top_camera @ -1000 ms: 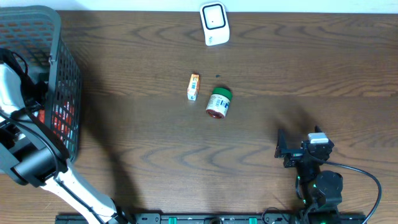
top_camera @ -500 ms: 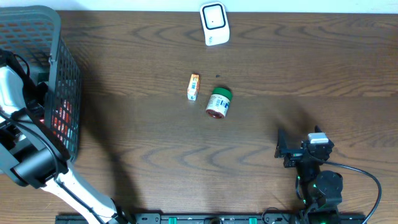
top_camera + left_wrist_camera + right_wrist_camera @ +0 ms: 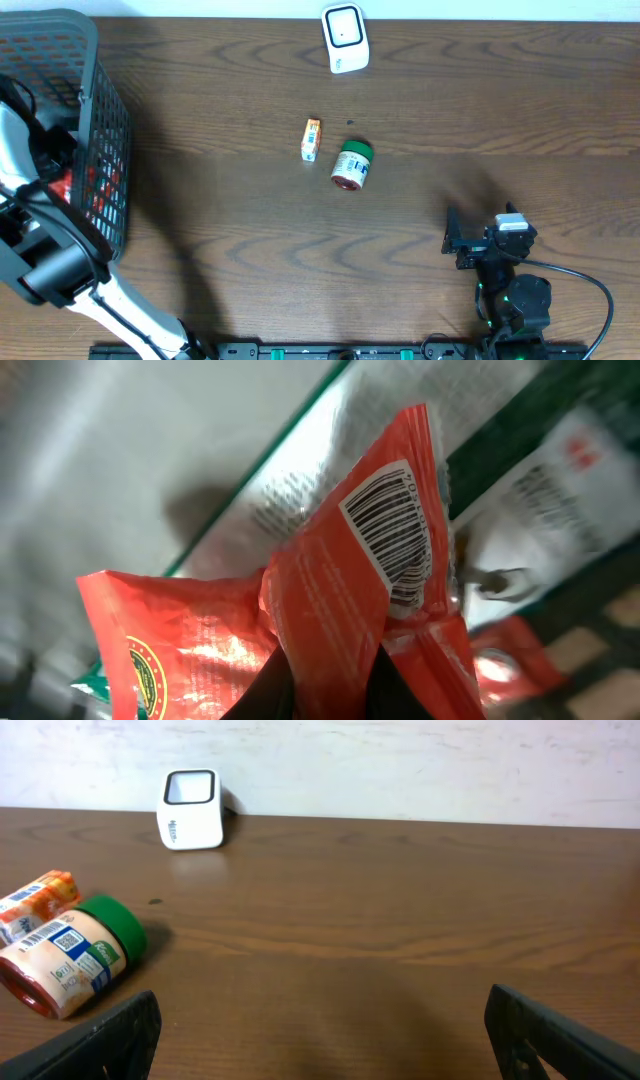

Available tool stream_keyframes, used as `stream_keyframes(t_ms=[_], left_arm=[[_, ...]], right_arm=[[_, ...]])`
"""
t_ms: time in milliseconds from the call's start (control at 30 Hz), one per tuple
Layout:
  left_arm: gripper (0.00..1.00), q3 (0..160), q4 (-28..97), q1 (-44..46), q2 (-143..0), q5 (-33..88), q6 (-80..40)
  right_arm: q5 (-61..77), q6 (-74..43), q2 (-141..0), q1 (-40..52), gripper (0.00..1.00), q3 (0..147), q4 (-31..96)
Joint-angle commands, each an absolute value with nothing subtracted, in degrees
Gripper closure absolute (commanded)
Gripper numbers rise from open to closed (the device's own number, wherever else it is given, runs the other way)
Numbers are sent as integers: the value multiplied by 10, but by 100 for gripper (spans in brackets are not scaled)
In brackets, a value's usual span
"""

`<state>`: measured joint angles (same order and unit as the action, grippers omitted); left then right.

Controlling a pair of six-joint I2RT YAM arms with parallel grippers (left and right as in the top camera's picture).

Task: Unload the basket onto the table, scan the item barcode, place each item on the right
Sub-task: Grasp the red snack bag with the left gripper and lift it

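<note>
Securing the hold comes first. The left gripper (image 3: 325,685) is down inside the dark plastic mesh basket (image 3: 105,120) at the left end of the brown wooden table (image 3: 500,120). Its 2 dark fingers (image 3: 262,700) look pressed onto the lower fold of a crumpled red foil packet (image 3: 330,610), which sits in the basket on top of a white printed package with a green edge (image 3: 300,490).

Assessment: the pinch is on thin, slippery film near 1 edge, so the packet may twist or slide. A straight, slow lift clear of the basket wall is advised. It should then be carried across to the white box-shaped scanner (image 3: 345,38) at the far edge of the table, well apart from the basket. The printed side should be turned toward the scanner window and kept clear of the fingers.

Item condition: the foil is glossy and creased, with a raised flap folded upward. A black-and-white barcode (image 3: 390,530) sits on that flap, tilted and slightly bowed. It is legible in the wrist view, though the lower bars run into a wrinkle. A round green-and-yellow emblem shows on the lower left panel.

The right gripper (image 3: 320,1040) hovers above the front of the table with its fingers spread wide, holding nothing. A glass jar with a green lid (image 3: 351,166) and a small orange-and-white carton (image 3: 312,139) lie just beside each other mid-table.
</note>
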<state>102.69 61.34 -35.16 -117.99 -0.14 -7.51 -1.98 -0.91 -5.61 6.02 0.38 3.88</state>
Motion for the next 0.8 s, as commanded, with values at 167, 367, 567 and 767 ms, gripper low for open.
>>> stream_keyframes(t_ms=[167,367,567,767], left_arm=[[93,1056,553,-354,-1011,-5,-89],[93,1056,496,-349,-871,-4,-99],[93,1056,477,-305,-738,65,-113],[93,1055,542,-173,-674,88,-162]], right_arm=[[-25,-17,-55,57,1,3,41],[-25,-17,-55,57,1,3,41],[-25,-17,-55,57,1,3,41],[-25,-17,-55,57,1,3,41]])
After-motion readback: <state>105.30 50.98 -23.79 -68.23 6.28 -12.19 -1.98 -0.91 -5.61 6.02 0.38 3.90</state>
